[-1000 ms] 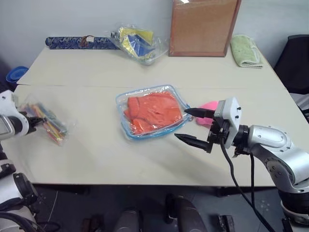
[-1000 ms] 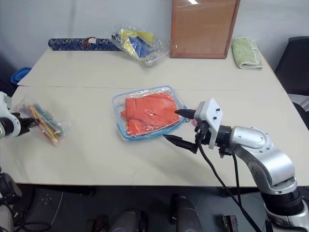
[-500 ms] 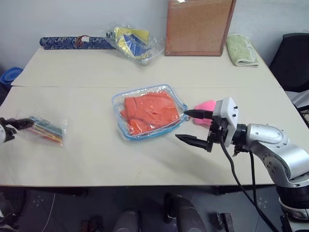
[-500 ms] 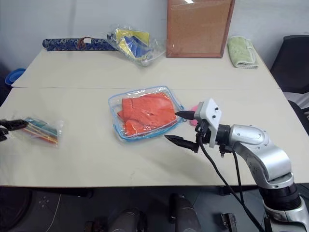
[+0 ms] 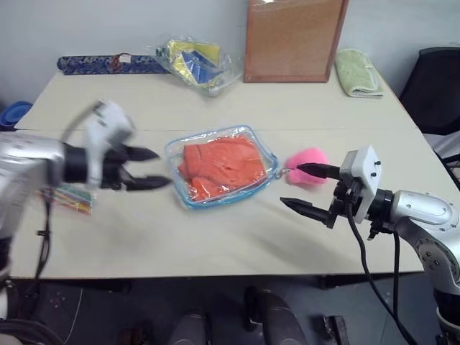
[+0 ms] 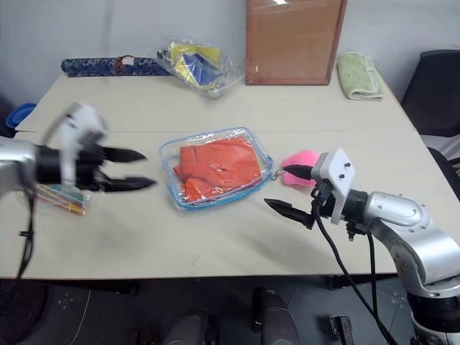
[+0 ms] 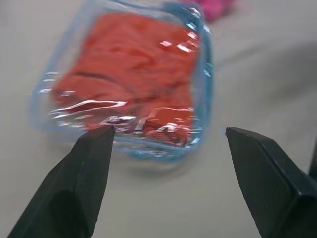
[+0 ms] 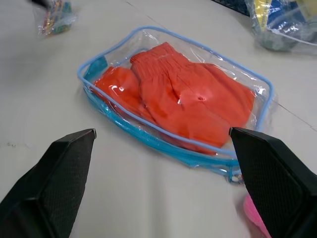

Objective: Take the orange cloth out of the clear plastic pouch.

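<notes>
The clear plastic pouch (image 5: 248,136), edged in light blue, lies flat at the table's middle. The orange cloth (image 5: 219,159) is folded inside it, and a pink pom-pom (image 5: 302,157) lies at its right corner. My left gripper (image 5: 159,168) hovers open just left of the pouch, pointing at it with nothing between its fingers. In the left wrist view the cloth (image 7: 133,84) lies just beyond the open fingers (image 7: 89,163). My right gripper (image 5: 291,185) stands open right of the pouch, beside the pom-pom, apart from both. The right wrist view has the pouch (image 8: 99,62) and cloth (image 8: 183,96) ahead.
A small clear bag of coloured sticks (image 5: 68,198) lies near the table's left edge. At the back are a dark patterned roll (image 5: 108,63), a clear bag with yellow and blue contents (image 5: 198,61), a brown board (image 5: 291,39) and a pale green towel (image 5: 357,72). A black chair (image 5: 438,79) stands at the right.
My left gripper let go of the bag of sticks, opened and swung right to the pouch's left side. My right gripper drew back slightly to the right, uncovering the pom-pom.
</notes>
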